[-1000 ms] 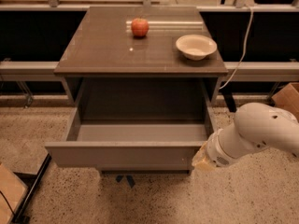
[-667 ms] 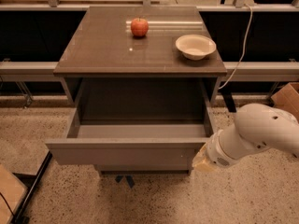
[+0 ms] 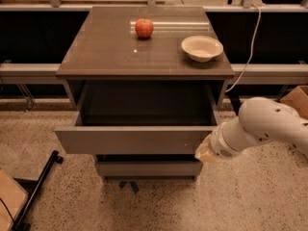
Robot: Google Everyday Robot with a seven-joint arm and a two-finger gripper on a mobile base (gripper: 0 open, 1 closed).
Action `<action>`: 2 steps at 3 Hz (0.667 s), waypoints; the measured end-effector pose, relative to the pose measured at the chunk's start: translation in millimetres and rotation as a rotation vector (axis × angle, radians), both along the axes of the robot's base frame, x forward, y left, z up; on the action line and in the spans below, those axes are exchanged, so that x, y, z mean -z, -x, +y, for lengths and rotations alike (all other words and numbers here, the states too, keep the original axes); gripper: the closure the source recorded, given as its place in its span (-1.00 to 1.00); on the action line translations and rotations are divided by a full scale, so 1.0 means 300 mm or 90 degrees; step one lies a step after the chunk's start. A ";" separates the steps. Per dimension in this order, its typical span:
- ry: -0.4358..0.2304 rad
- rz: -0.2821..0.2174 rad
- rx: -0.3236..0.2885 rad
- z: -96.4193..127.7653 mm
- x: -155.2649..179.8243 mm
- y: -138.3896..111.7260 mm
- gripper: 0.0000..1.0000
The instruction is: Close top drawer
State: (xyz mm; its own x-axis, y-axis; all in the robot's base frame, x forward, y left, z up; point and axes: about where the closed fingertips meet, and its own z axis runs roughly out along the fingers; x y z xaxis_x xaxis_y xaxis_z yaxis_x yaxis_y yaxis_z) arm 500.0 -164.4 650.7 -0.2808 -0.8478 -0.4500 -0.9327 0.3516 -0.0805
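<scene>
1. The top drawer (image 3: 130, 139) stands pulled well out below the front edge of the brown surface (image 3: 110, 52), its grey inside open to view.
2. The gripper (image 3: 204, 153), on a white arm (image 3: 262, 124) coming from the right, sits at the right end of the drawer's flat front; clenched or released, one cannot tell.
3. An apple (image 3: 144, 28) rests near the surface's back edge, and a bowl (image 3: 202, 48) near its right edge.
4. A lower drawer front (image 3: 149, 168) shows beneath.
</scene>
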 end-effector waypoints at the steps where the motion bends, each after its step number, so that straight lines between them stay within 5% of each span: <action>1: -0.001 0.001 0.013 -0.002 0.014 -0.014 1.00; 2: -0.020 -0.036 -0.012 0.046 0.046 -0.166 1.00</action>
State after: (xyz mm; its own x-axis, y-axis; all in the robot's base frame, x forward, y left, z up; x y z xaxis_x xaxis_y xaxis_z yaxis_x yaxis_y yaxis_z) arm 549.8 -150.5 636.9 -0.2378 -0.8380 -0.4912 -0.9337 0.3365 -0.1221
